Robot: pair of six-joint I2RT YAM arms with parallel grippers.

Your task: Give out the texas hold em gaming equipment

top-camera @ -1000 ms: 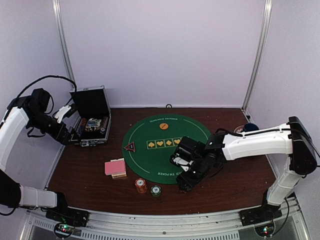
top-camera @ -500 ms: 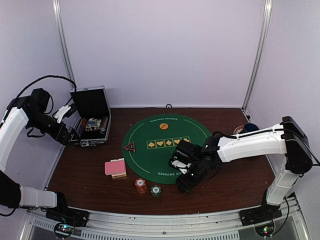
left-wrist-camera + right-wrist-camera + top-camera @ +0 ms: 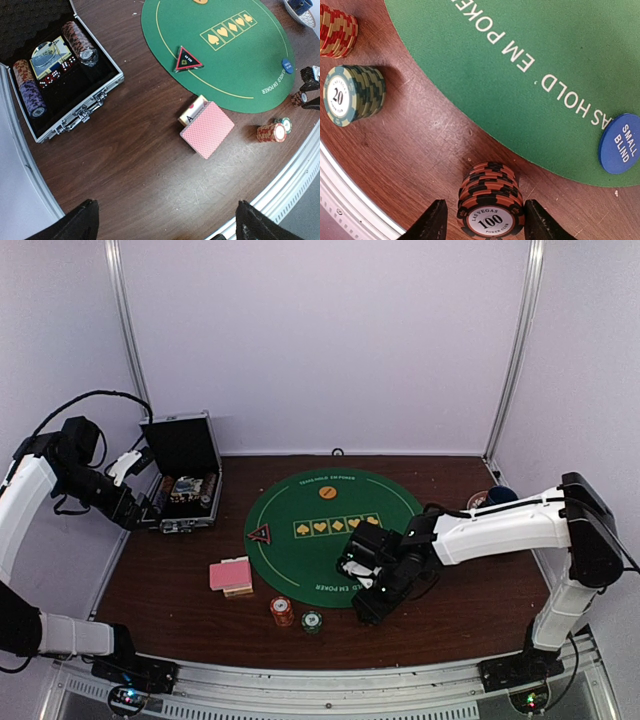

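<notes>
An orange-and-black poker chip stack (image 3: pixel 491 200) marked 100 stands on the wood just off the green mat (image 3: pixel 530 45). My right gripper (image 3: pixel 485 214) straddles it, open, one finger on each side, with a thin gap still showing on the left. To its left stand a green chip stack (image 3: pixel 352 92) and a red-and-tan stack (image 3: pixel 337 32). A blue small-blind disc (image 3: pixel 621 143) lies on the mat. Pink-backed cards (image 3: pixel 206 129) and a red triangle (image 3: pixel 187 60) lie further left. My left gripper (image 3: pixel 165 225) hangs open, high above bare wood.
The open black case (image 3: pixel 65 100) holds more chip rolls, cards and dice at the far left. A patterned plate (image 3: pixel 490 498) sits at the back right. An orange disc (image 3: pixel 327 492) lies at the mat's far side. The table's metal front rail (image 3: pixel 350 200) runs close to the chips.
My right gripper's fingers have drawn in around the orange-and-black stack, and the arm has edged slightly left. The left arm has not moved.
</notes>
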